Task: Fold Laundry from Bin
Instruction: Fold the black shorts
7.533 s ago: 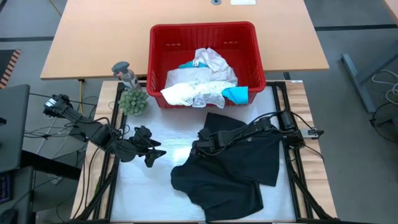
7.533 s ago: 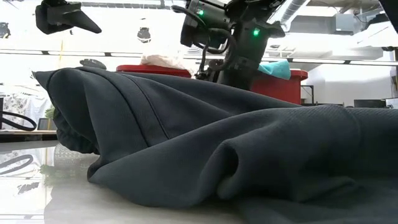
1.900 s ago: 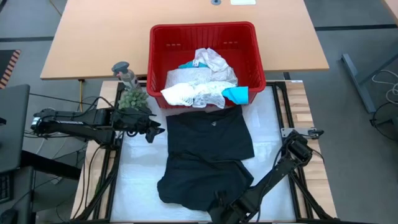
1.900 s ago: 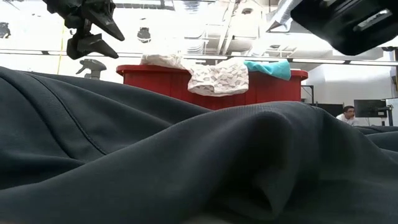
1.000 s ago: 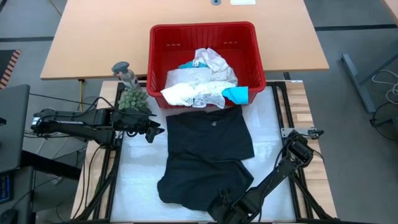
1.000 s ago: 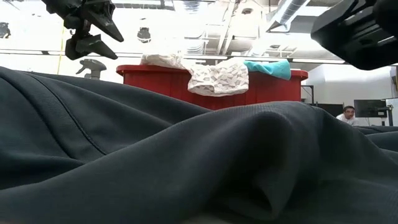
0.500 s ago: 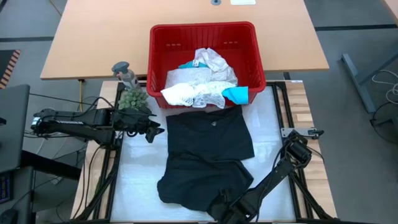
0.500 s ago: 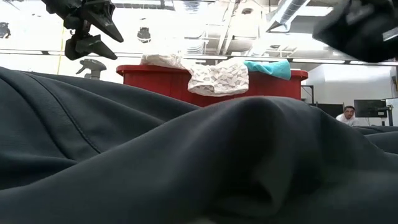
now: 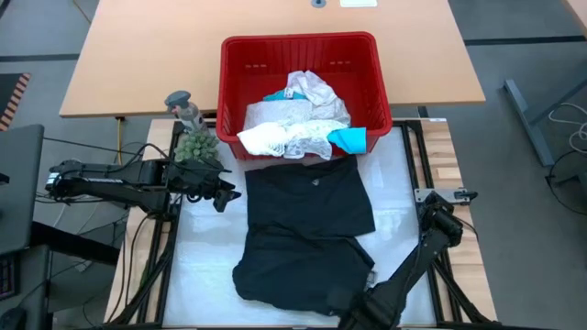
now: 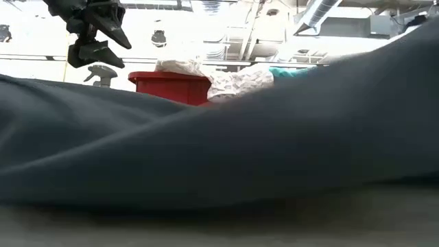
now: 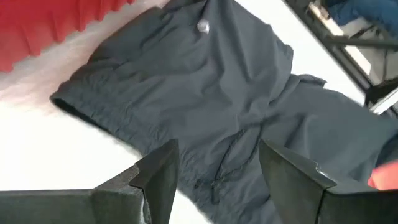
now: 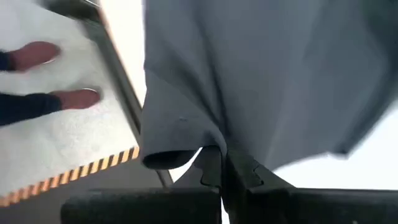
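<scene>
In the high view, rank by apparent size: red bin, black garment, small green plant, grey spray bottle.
1. Red bin and black garment: look about alike in spread, so I won't rank them.
2. Green plant.
3. Spray bottle, slightly smaller than the plant.

Two dark jointed arms, black cables trailing, matte angular hand fingers, seemingly ridged inner faces

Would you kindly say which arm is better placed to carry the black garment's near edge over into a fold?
Right. The right tool is shut on the black garment at its near edge; the left tool hangs open beside it, holding nothing.
</scene>
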